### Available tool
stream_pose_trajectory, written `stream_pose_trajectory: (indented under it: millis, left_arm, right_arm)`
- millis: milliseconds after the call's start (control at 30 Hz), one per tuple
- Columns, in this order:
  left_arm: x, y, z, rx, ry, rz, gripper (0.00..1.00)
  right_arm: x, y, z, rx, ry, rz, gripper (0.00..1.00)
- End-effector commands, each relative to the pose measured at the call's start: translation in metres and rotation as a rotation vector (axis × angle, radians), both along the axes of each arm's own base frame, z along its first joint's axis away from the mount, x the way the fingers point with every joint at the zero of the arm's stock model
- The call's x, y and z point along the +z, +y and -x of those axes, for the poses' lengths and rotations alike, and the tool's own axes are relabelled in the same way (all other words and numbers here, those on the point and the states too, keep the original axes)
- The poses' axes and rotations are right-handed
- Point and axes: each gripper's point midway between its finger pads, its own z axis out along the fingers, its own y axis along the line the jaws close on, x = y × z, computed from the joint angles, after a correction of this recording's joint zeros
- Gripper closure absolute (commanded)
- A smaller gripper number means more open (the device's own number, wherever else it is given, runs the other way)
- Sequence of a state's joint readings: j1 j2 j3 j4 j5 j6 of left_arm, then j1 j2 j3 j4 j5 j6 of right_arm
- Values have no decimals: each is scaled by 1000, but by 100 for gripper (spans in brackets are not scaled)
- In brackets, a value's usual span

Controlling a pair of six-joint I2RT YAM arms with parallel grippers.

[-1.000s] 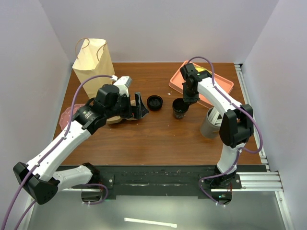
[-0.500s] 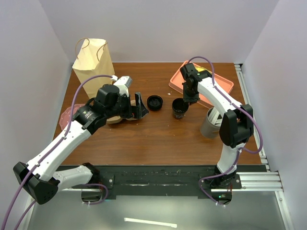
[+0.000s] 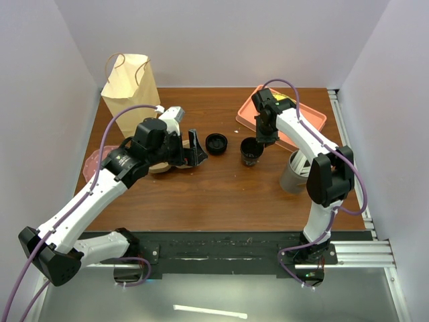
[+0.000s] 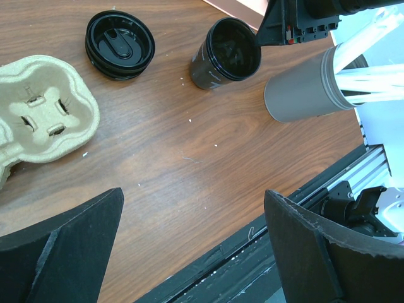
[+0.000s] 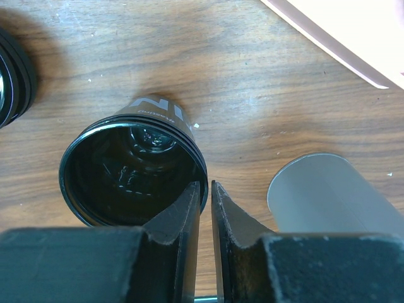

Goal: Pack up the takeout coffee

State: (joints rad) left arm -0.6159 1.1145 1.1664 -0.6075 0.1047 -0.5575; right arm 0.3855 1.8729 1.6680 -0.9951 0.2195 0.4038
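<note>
Cup point(image 5: 129, 173) rim in nearly-closed right hand point(image 5: 205, 190)

White lettering is printed on the black outer wall of the takeout coffee cup point(image 5: 129, 173), just under its rim. The right wrist view shows it on the side of the cup farthest from that camera. The print follows the curve of the wall and looks upside down. Two large block letters can be made out, roughly "IN", though the bend of the wall cuts them off and I cannot be sure of them. Beside them is a short line of much smaller white letters, too fine to read. In the left wrist and overhead views, that cup's print is too small to read.
</note>
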Motion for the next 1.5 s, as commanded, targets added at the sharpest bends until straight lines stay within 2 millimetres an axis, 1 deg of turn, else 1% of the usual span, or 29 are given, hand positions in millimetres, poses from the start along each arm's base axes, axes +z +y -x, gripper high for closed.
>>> stream_pose_trajectory:
  millis: [0, 233, 633, 900, 1067, 1300, 1467]
  left_arm:
    - [16, -4, -2, -1, -40, 41, 2]
    - [15, -3, -2, -1, -39, 37, 2]
    - [15, -3, -3, 0, -38, 38, 2]
    - [16, -4, -4, -1, -42, 36, 2]
    - [15, -5, -4, -5, -38, 36, 2]
    - [15, -5, -5, 0, -39, 35, 2]
    - [15, -5, -5, 0, -38, 34, 2]
  right_arm:
    - [14, 0, -6, -20, -39, -12, 83]
    - [15, 1, -7, -17, -41, -13, 85]
    - [9, -1, -6, -20, -28, -4, 83]
    - [9, 1, -7, -15, -27, -14, 85]
    - [9, -1, -8, -17, -27, 0, 86]
    - [5, 0, -7, -16, -21, -4, 86]
    - [7, 0, -8, -20, -32, -7, 90]
